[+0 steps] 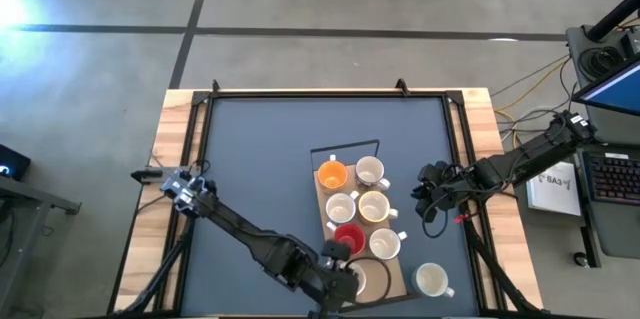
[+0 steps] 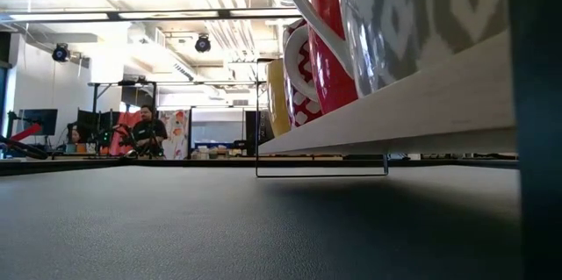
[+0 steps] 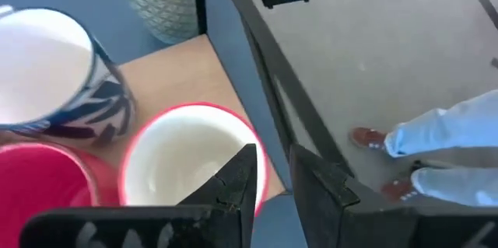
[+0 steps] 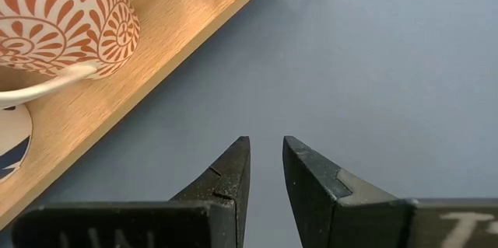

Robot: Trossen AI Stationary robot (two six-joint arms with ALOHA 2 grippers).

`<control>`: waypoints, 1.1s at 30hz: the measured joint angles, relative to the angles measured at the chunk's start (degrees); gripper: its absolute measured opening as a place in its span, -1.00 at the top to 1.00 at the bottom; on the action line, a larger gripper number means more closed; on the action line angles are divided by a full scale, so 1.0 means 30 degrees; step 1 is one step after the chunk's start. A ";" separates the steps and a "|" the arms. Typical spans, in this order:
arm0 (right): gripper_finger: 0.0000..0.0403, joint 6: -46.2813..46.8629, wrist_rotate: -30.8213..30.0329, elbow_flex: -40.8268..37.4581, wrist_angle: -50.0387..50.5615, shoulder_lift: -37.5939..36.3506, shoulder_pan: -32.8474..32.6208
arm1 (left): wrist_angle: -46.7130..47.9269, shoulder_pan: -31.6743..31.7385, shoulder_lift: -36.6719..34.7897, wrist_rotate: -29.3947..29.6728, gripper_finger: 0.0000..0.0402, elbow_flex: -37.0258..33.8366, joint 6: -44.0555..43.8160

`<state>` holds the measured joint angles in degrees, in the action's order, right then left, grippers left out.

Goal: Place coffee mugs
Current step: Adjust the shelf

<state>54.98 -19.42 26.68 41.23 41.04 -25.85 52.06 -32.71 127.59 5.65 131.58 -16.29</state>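
1. The coffee mugs: six stand in two rows on a wooden board [image 1: 321, 205] that stands on wire legs above the dark mat [image 1: 260, 159]. The orange mug [image 1: 332, 174] is at the far end and the red mug [image 1: 348, 238] is nearer the front. A seventh, the pink-rimmed mug [image 3: 187, 155], sits at the board's near end. An eighth, the teal-patterned mug [image 1: 432, 279], stands alone on the mat just beside that end.
2. Handling, judged: glazed ceramic, so stiff, smooth, fairly heavy for its size and apt to chip. The mugs stand close together, leaving little room for side grips. One finger inside and one outside the rim looks the soundest hold (handles are thin and awkward).
3. Left gripper [image 3: 272, 158]: above the pink-rimmed mug, both fingers clear of the rim. It holds nothing.
4. Right gripper [image 4: 266, 151]: hovering over bare mat beside the board's edge, jaws narrowly parted, holding nothing.
5. Markings: the mugs carry patterns only (orange spirals, blue brushwork). No brand or legible writing is found on them.
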 joint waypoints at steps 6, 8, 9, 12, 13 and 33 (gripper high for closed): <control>0.66 0.0008 -0.0006 0.0000 -0.0002 0.0000 0.0007 | -0.0320 -0.0813 0.0003 0.1241 0.69 -0.0004 -0.0821; 0.66 -0.0006 -0.0006 0.0000 0.0000 0.0000 0.0007 | -0.0378 -0.1021 0.0007 0.1702 0.67 -0.0004 -0.0825; 0.66 0.0000 0.0000 0.0000 -0.0007 0.0000 0.0007 | -0.0408 -0.1089 0.0007 0.1876 0.66 -0.0004 -0.0825; 0.66 -0.0006 -0.0006 0.0000 0.0000 0.0000 0.0004 | -0.0754 -0.1165 0.0043 0.1938 0.56 -0.0047 -0.0820; 0.66 -0.0006 -0.0006 0.0000 -0.0004 0.0000 0.0004 | -0.1063 -0.1177 0.0096 0.1938 0.52 -0.0082 -0.0789; 0.66 0.0008 -0.0006 0.0002 -0.0007 0.0000 0.0004 | -0.4980 -0.1246 0.0168 0.2965 0.44 -0.2126 -0.2635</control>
<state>55.00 -19.44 26.68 41.21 41.04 -25.83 37.12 -36.45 128.09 14.55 125.20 -24.19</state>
